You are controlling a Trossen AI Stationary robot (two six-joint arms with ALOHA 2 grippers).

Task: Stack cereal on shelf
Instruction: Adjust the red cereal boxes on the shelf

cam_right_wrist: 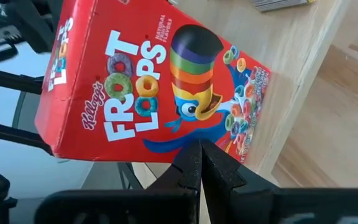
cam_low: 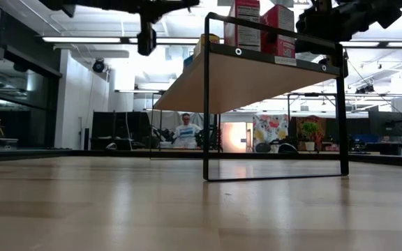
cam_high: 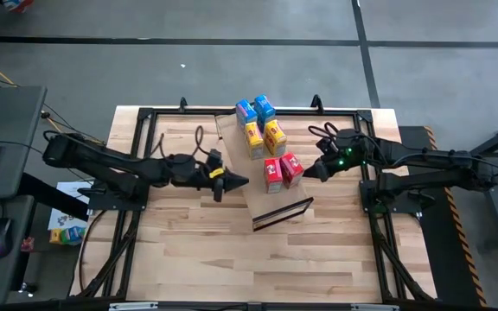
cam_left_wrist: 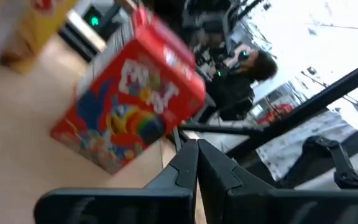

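The tan shelf board (cam_high: 236,147) is raised above the table on a thin black frame (cam_low: 206,104). Six small cereal boxes stand on it in pairs: blue (cam_high: 255,110), yellow (cam_high: 264,137), red (cam_high: 281,171). My left gripper (cam_high: 242,181) is shut and hovers at the shelf's left edge, pointing at the left red box (cam_left_wrist: 129,106), apart from it. My right gripper (cam_high: 312,172) is shut, its tips right at the right red box (cam_right_wrist: 148,93). My right gripper comes slanting down from the table's right, its shut fingertips (cam_right_wrist: 191,158) at the lower edge of the right red box's printed front (cam_right_wrist: 194,134). I cannot tell whether they touch it. The box stands upright on the shelf.
The black frame's bar (cam_high: 282,213) lies near the shelf's near end. Bare striped tabletop (cam_high: 232,250) spreads toward the near edge. A black rail frame (cam_high: 145,117) borders the table. A person (cam_low: 185,132) sits in the room beyond.
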